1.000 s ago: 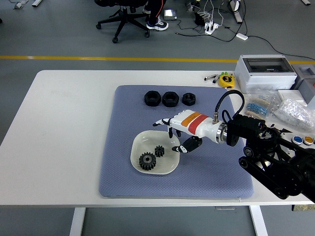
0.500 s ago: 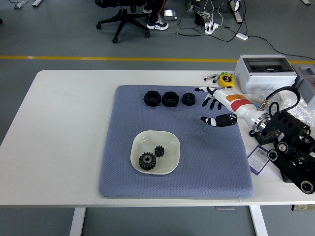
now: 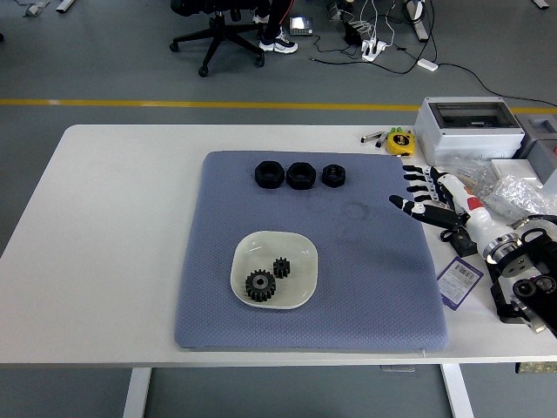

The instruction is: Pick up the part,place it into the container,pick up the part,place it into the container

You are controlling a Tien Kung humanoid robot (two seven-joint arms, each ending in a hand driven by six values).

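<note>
A white dish (image 3: 300, 274) sits on the blue-grey mat (image 3: 365, 279) and holds two black gears, a larger one (image 3: 259, 286) and a smaller one (image 3: 280, 267). Three black nut-like parts stand in a row at the mat's far edge, left (image 3: 269, 174), middle (image 3: 301, 174) and right (image 3: 333, 175). My right hand (image 3: 421, 193) is at the mat's right edge, fingers spread and empty, well clear of the dish. The left arm is out of view.
A white box (image 3: 468, 127) stands at the far right. A yellow tape measure (image 3: 399, 141), plastic bags of small parts (image 3: 515, 197) and a labelled tag (image 3: 459, 280) lie on the table's right side. An office chair (image 3: 219, 33) stands beyond the table.
My right hand has pulled back from over the dish to the mat's right edge, empty. The dish and its two gears have not moved.
</note>
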